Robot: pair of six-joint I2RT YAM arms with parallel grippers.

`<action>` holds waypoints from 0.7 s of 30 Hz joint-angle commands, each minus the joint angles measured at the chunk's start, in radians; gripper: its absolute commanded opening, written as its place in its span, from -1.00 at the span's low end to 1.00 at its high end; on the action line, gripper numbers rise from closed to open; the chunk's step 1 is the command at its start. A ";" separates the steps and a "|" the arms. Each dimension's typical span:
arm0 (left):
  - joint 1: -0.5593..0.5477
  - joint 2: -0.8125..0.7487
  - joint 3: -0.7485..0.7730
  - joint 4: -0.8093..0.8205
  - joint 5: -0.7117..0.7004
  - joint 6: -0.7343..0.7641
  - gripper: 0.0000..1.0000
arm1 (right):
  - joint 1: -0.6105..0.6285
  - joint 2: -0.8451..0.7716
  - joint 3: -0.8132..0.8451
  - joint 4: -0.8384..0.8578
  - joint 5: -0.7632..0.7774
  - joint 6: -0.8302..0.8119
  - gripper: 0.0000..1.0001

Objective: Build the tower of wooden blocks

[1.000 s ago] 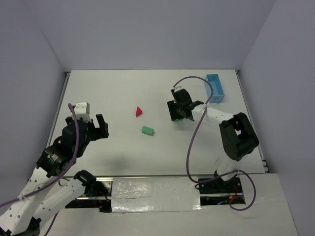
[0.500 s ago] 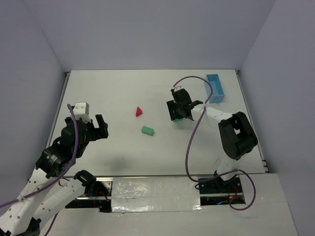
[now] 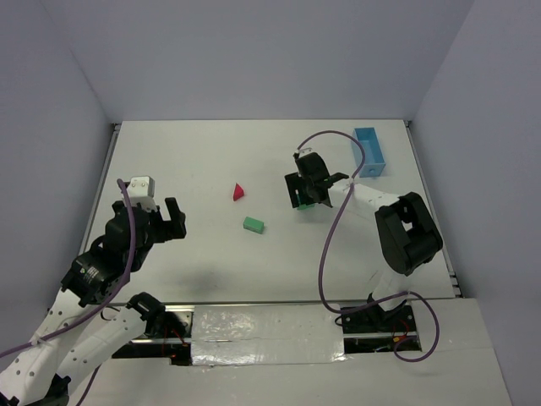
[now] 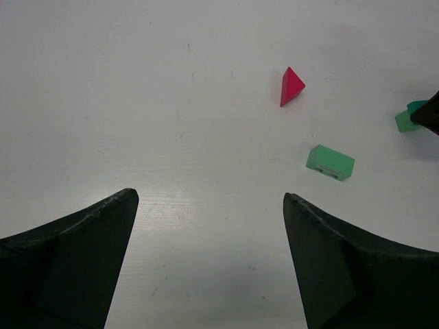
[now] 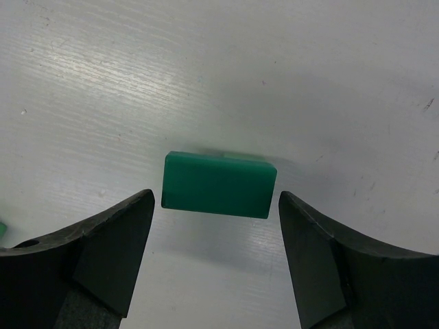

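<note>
Right wrist cam: right gripper (image 5: 216, 200) is spread wide and straddles a dark green block (image 5: 219, 185) resting on another green block. I see a thin gap on each side, fingers not touching it. A sliver of a 3rd green piece (image 5: 2, 226) shows at the left edge of that view, shape can't tell. Top cam puts this gripper right of centre, with the light blue tray (image 3: 379, 155) near it, toward the far right corner. Left gripper (image 4: 209, 205) is also spread, with only bare counter between its fingers, on the left side and well apart from the blocks. From its wrist cam I see 1 red triangular piece (image 4: 291, 86) and 1 lighter green rectangular block (image 4: 330, 162), each lying singly mid-counter, near each other but not touching, between the 2 arms
</note>
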 commanded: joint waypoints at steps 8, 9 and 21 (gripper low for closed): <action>-0.002 -0.009 0.000 0.047 0.008 0.014 0.99 | -0.003 -0.003 0.040 0.008 -0.012 -0.007 0.53; -0.001 -0.009 0.000 0.047 0.010 0.014 0.99 | -0.003 -0.001 0.040 0.008 -0.013 -0.007 0.53; -0.002 -0.010 0.001 0.047 0.011 0.016 0.99 | -0.001 -0.006 0.039 -0.011 -0.021 -0.024 0.44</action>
